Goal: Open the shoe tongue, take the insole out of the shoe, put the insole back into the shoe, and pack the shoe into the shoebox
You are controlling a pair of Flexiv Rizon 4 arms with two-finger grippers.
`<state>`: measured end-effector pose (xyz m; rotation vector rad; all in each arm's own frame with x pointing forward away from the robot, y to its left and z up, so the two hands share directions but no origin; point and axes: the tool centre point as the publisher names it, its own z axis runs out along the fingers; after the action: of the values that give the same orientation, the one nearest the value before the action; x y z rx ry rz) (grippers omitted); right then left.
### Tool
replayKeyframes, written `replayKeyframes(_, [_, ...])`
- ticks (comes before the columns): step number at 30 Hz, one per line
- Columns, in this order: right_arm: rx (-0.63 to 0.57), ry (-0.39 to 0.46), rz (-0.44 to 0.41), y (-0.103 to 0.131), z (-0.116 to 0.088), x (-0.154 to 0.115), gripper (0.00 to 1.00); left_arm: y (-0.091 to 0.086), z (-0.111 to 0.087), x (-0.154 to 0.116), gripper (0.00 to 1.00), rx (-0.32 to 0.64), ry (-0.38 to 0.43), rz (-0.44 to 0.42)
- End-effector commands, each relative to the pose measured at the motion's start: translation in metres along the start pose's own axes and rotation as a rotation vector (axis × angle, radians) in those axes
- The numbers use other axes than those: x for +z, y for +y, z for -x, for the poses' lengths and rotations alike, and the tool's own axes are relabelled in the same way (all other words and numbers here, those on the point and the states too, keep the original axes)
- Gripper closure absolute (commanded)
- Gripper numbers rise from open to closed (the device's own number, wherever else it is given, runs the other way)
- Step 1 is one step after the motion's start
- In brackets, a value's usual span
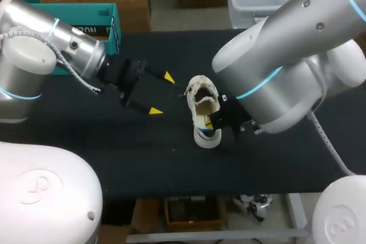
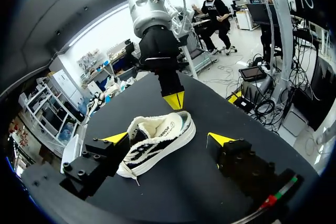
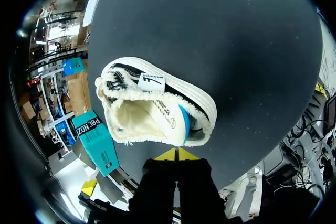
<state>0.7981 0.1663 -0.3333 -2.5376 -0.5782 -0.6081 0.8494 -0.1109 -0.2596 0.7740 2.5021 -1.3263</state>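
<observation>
Item: shoe (image 1: 203, 110), standing on its sole mid-table (image 1: 86, 135), between two grippers.

Detail: In the head view the right gripper (image 3: 176, 155) was largely hidden under its own arm. Its wrist view showed the yellow tips pressed together, holding nothing, just beside the fleece-lined heel. That view showed the insole (image 3: 157, 116), white with a blue heel end, inside the shoe. Whether it lay flat could not be told. The left gripper (image 1: 162, 94) stood spread wide, with the shoe ahead of it. The teal shoebox (image 1: 97, 15) sat at the far edge, partly cut off by the left arm.
</observation>
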Motion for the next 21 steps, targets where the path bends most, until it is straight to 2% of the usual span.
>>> replayKeyframes(1, [-0.019, -0.114, -0.025, 0.007, -0.010, 0.011, 1.00, -0.006, 0.000, -0.010, 0.00, -0.033, 0.042, 0.027])
replayKeyframes(8, [-0.045, -0.120, -0.069, 0.019, -0.010, 0.035, 1.00, -0.007, -0.006, -0.026, 0.00, -0.176, 0.068, 0.118])
replayKeyframes(11, [-0.042, -0.122, -0.071, 0.026, -0.005, 0.042, 1.00, -0.007, -0.009, -0.033, 0.00, -0.200, 0.069, 0.142])
replayKeyframes(21, [-0.053, -0.137, -0.042, 0.036, 0.006, 0.063, 1.00, -0.008, -0.013, -0.049, 0.00, -0.241, 0.046, 0.132])
